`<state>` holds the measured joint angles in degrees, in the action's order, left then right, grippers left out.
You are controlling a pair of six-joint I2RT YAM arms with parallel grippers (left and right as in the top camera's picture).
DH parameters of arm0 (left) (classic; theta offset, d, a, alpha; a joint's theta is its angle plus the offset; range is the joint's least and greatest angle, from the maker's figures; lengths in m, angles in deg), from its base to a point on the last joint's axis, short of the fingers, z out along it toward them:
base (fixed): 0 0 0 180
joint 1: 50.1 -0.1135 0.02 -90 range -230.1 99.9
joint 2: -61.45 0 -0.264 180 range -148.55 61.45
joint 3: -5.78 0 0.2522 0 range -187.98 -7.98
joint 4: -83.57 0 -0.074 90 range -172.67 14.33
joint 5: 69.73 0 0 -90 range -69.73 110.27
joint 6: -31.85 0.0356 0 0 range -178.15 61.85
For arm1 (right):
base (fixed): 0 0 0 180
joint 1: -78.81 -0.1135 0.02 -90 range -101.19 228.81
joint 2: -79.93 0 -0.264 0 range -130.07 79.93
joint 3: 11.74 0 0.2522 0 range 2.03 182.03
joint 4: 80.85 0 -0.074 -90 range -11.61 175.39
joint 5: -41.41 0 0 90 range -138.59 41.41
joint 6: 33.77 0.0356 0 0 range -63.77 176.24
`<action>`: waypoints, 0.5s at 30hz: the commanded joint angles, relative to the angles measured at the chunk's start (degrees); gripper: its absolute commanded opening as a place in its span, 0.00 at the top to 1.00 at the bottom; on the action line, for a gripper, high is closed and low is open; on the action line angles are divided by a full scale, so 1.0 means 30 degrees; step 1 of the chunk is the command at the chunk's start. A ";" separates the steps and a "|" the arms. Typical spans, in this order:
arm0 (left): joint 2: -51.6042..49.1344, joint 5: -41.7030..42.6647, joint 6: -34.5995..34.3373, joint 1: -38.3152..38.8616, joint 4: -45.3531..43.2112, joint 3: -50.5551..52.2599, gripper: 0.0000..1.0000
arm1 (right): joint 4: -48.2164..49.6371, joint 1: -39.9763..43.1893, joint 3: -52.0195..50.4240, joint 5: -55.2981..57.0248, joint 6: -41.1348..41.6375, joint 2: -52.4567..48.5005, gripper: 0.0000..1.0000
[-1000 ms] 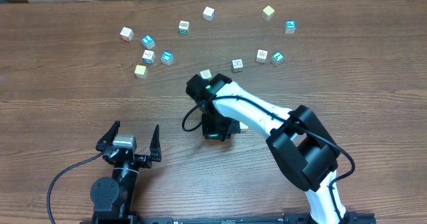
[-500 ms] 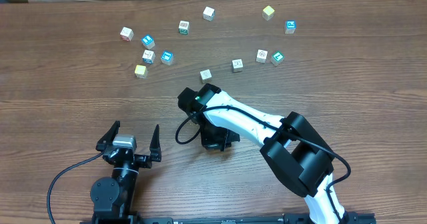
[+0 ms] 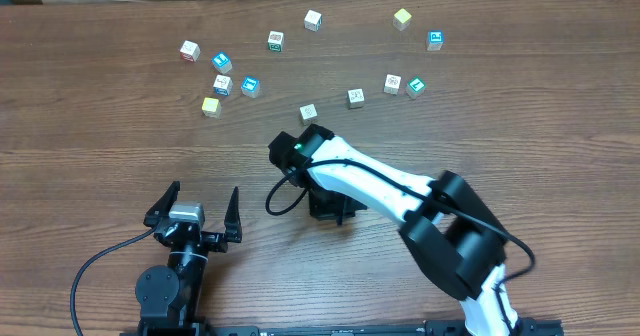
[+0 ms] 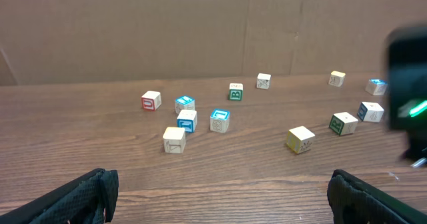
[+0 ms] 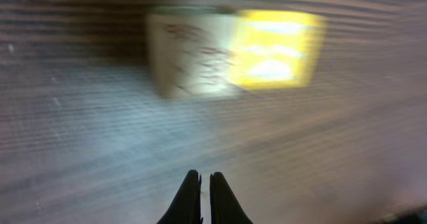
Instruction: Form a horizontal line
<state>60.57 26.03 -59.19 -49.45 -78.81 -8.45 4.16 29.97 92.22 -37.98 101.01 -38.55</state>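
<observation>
In the right wrist view a whitish cube [image 5: 193, 54] touches a pale yellow cube [image 5: 277, 47] side by side on the wood, both blurred. No more of the horizontal line shows there. In the overhead view the row is hidden under my right arm. My right gripper [image 5: 205, 177] is shut and empty, its tips just short of these cubes. It points down at the table's middle [image 3: 328, 208]. My left gripper [image 3: 195, 206] is open and empty near the front edge, with bare wood between its fingers [image 4: 220, 197].
Loose cubes lie scattered across the far half: a white one [image 3: 313, 19], a yellow one [image 3: 402, 18], a blue one [image 3: 435, 40], a cluster at the left [image 3: 222, 84], and several near the middle [image 3: 355, 98]. The nearest is a whitish cube [image 3: 308, 112].
My right arm has drawn its wrist back toward the front, uncovering the whitish cube behind it. A pale object seen beside the gripper one second ago is now hidden. The left arm has not moved.
</observation>
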 commanded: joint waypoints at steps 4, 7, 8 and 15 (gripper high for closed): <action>0.0182 -0.0073 0.0430 -0.0138 0.0051 0.0066 0.01 | -0.0896 0.0029 -0.0087 0.2229 0.2025 0.4131 0.96; 0.0182 -0.0073 0.0430 -0.0138 0.0051 0.0066 0.01 | -0.0867 0.0029 -0.0146 0.2127 0.2018 0.4240 0.96; 0.0182 -0.0073 0.0430 -0.0138 0.0051 0.0066 0.00 | -0.0576 0.0029 -0.0393 0.2084 0.2011 0.4240 0.96; 0.0182 -0.0073 0.0430 -0.0138 0.0051 0.0066 0.00 | 0.4583 0.0015 -0.5202 0.0051 0.1945 0.4240 0.96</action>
<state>60.57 26.03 -59.19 -49.45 -78.81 -8.45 15.02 29.97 81.66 -34.55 106.19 -25.46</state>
